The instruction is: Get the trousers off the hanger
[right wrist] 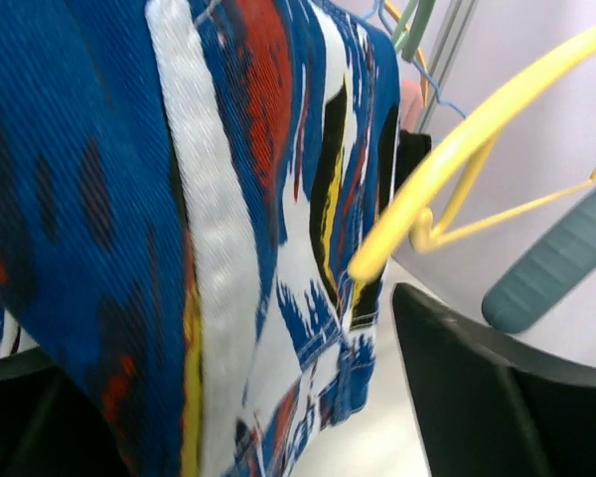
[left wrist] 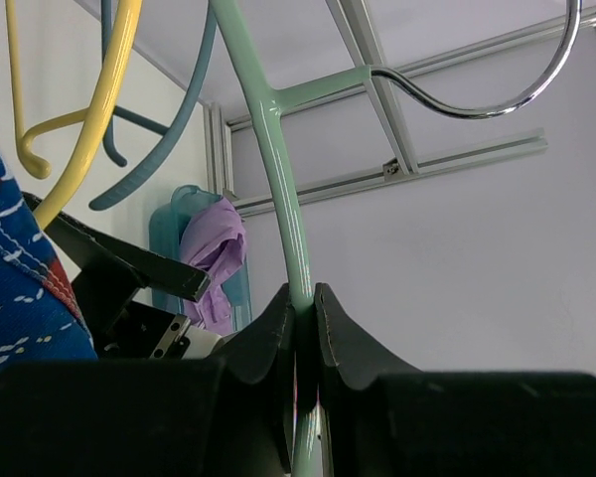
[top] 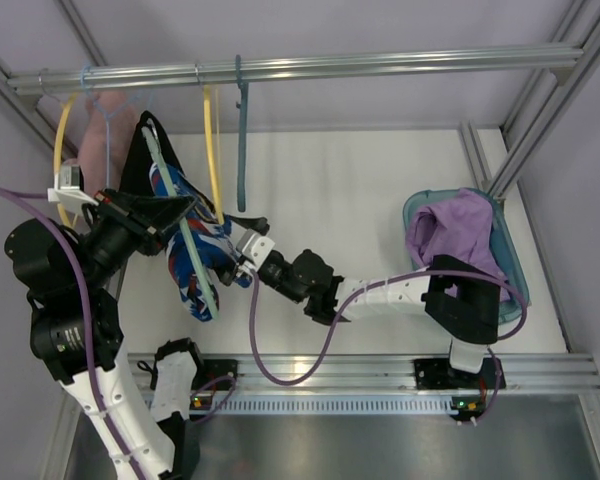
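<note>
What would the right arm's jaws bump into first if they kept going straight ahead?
Most likely the trousers: their patterned blue cloth fills the wrist view right between and ahead of those jaws, though the exact depth is hard to judge.

The trousers (top: 202,268) are soft bright-blue fabric with white, navy, red and yellow patches. They hang draped over the hanger (left wrist: 280,159), bunched along its lower part. The hanger is thin, pale mint-green plastic with a chrome wire hook, tilted in the air at the left.
</note>
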Controlling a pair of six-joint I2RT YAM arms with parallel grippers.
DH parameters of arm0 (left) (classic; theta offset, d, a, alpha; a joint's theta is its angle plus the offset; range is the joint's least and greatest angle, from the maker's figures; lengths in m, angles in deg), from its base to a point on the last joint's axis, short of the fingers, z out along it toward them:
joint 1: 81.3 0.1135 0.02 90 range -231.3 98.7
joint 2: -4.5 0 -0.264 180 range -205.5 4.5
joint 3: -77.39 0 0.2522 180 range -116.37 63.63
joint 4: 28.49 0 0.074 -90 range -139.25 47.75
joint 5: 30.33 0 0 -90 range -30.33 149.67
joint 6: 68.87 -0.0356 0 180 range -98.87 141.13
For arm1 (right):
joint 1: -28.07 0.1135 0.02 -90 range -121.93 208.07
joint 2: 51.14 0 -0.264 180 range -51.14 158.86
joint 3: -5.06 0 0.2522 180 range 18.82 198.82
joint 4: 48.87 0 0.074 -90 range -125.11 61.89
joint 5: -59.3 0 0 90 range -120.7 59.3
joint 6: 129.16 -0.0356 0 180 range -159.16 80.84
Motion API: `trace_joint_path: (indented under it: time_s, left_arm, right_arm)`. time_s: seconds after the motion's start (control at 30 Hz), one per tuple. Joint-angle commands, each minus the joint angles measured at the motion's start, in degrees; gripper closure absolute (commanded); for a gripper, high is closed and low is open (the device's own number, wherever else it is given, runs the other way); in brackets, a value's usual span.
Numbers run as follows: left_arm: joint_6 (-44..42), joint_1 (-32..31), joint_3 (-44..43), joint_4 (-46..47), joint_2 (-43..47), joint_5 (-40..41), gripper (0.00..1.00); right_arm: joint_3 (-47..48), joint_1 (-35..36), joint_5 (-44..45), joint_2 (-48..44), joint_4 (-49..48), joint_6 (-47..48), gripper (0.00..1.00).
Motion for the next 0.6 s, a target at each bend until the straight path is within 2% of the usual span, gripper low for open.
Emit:
trace_joint_path:
  time_s: [0.0,0.03,0.07,0.13,0.17,0.23,0.27,0.3,0.57]
  left_arm:
    - [0.2,0.2,-0.1,9.5,1.4,-1.6,1.00]
    - [0.2,0.2,0.2,9.5,1.5,-1.6,1.00]
    - [0.2,0.2,0.4,9.5,1.6,-1.6,1.00]
    - [0.2,0.2,1.1,9.5,1.6,-1.5,1.00]
    - [0.2,0.2,1.5,9.5,1.7,-1.5,1.00]
    - [0.2,0.2,2.1,9.5,1.8,-1.5,1.00]
    - [0.2,0.2,2.7,9.5,2.0,-1.5,1.00]
    - [0.1,0.2,2.9,9.4,2.1,-1.5,1.00]
    - [-1.6,0.2,5.2,9.5,2.3,-1.1,1.00]
  right_arm:
    - [5.8,-1.0,-0.2,1.4,-4.6,-1.0,0.20]
    - [6.7,-1.1,-0.5,1.5,-4.8,-0.8,0.26]
    - [7.0,-1.3,-0.5,1.5,-4.8,-0.6,0.41]
    - [6.9,-1.6,-0.8,0.9,-4.9,-0.5,0.56]
    - [6.7,-1.6,-0.9,0.5,-4.9,-0.4,0.71]
    - [5.9,-1.7,-1.5,-0.9,-5.0,-0.2,0.86]
    - [5.5,-1.7,-1.7,-1.4,-5.0,-0.3,0.98]
    - [5.2,-1.8,-1.8,-1.9,-5.2,-0.2,1.00]
    - [3.4,-1.7,-2.5,-7.5,-4.7,-1.2,1.00]
